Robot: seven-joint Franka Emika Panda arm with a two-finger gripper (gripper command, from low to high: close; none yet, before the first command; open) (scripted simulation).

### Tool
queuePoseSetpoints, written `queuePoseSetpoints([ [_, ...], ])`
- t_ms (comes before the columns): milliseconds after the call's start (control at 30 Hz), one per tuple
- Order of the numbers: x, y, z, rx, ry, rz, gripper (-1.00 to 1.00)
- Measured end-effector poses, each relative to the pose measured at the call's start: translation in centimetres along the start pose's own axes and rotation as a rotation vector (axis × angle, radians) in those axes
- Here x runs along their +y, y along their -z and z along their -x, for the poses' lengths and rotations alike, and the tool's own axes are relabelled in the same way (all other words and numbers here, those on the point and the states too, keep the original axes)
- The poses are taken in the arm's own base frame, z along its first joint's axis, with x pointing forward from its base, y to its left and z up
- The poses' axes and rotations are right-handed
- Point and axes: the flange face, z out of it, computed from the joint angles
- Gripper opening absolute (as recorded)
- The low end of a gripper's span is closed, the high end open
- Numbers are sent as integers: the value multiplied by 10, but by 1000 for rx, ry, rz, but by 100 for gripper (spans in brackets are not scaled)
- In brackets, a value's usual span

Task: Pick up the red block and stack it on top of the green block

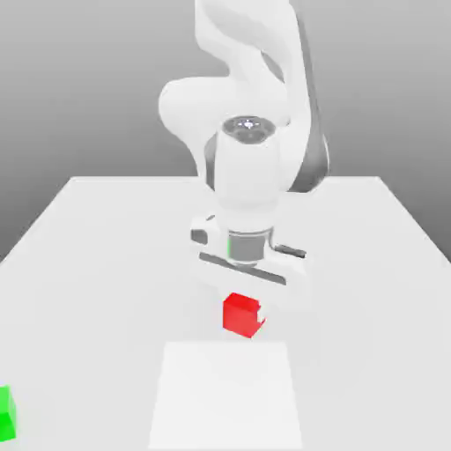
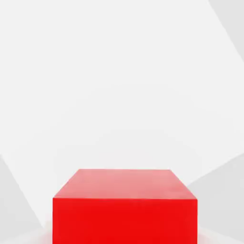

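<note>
- Exterior view, nearest: green block at the near edge of the desk, far toward the exterior view's left, cut by the frame edge, plain faces, no writing.
- Paler rectangular patch on the desk surface at the near middle, blank, no markings.
- Just behind that patch: red block, plain matte faces, no label, sitting under the arm's hand; a bit of white fingertip overlaps its side toward the exterior view's right.
- End effector pinching the red block, fingers pressed in on its sides, pointing down.
- Cannot tell whether the red block touches the desk or is raised off it.
- Red and green blocks well apart; nothing on top of the green one.
- White arm rises behind the hand, grey joint sections, round cap on top; no readable brand or text.
- Far back: plain grey backdrop.
- Hand view: red block close up, top and one side face visible, blank, white desk beyond it.
</note>
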Motion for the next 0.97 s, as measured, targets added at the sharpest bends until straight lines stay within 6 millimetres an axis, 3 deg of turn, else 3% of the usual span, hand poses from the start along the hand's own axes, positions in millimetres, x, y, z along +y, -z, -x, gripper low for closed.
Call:
queuePoseSetpoints([
  [100,-21,8,-42,20,-29,7,-100],
  [233,-39,17,-121,39,-96,19,-100],
  [367,-54,25,-187,42,-110,27,-100],
  [500,-60,31,-251,31,-115,27,-100],
  [667,-49,35,-338,2,-127,8,-100],
  [733,-45,20,-355,-4,-127,1,-100],
  [800,-44,-9,-359,-5,-128,0,-100],
  [833,-44,-22,-360,-5,-128,0,100],
  [967,-44,-22,-360,-5,-128,0,100],
])
